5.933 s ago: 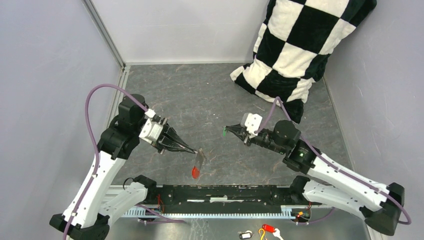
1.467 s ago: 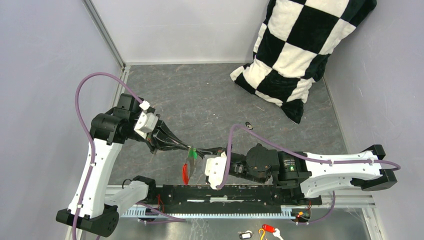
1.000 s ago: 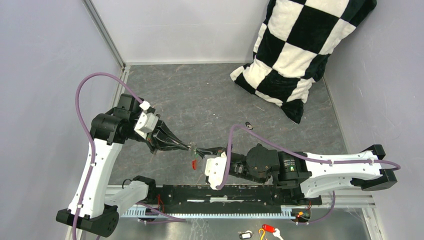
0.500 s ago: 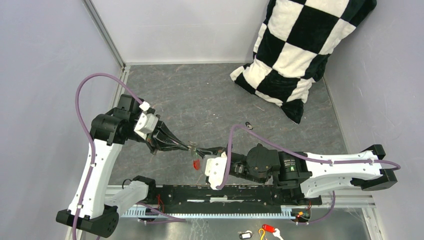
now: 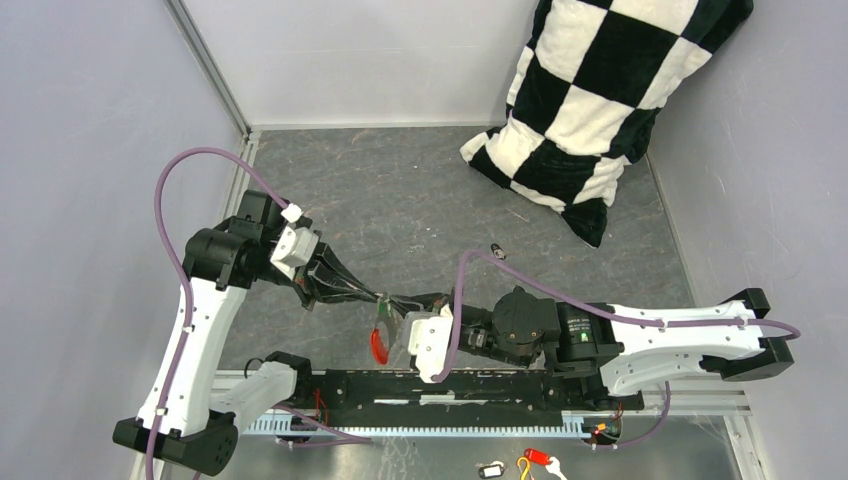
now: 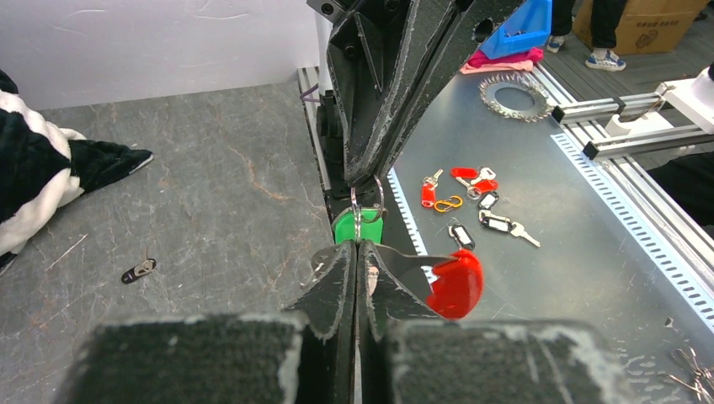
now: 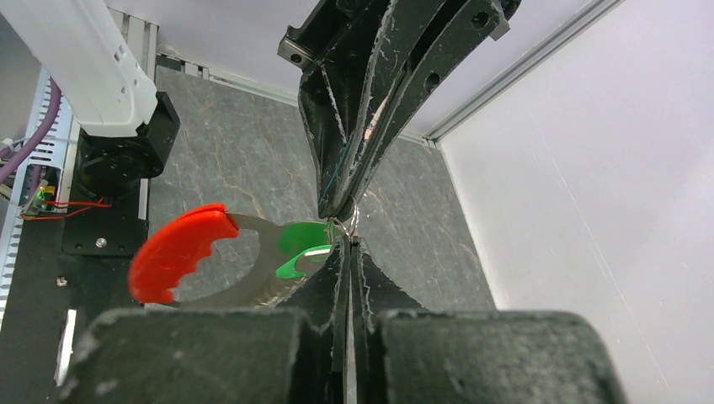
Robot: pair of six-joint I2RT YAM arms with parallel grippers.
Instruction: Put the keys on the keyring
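Note:
My left gripper [image 5: 379, 297] and right gripper [image 5: 393, 300] meet tip to tip above the mat, both shut. Between the tips sits the thin wire keyring [image 6: 369, 204], also seen as the keyring [image 7: 352, 220] in the right wrist view. Each gripper pinches it from its own side. The short green key [image 6: 358, 228] tag hangs on the ring just behind the tips. The red-handled metal tool [image 5: 378, 345] dangles below them, its red handle [image 7: 177, 252] to the left in the right wrist view. A small dark key [image 5: 496, 251] lies apart on the mat.
A black-and-white checked pillow [image 5: 600, 90] leans in the back right corner. Spare tags and keys [image 5: 535, 462] lie on the metal shelf in front of the arm bases. Grey walls close in the left, back and right sides.
The red-handled tool has swung down and now hangs lower and longer under the tips. The left arm has hardly moved, the right has risen and come across to it, and both grippers stay shut.

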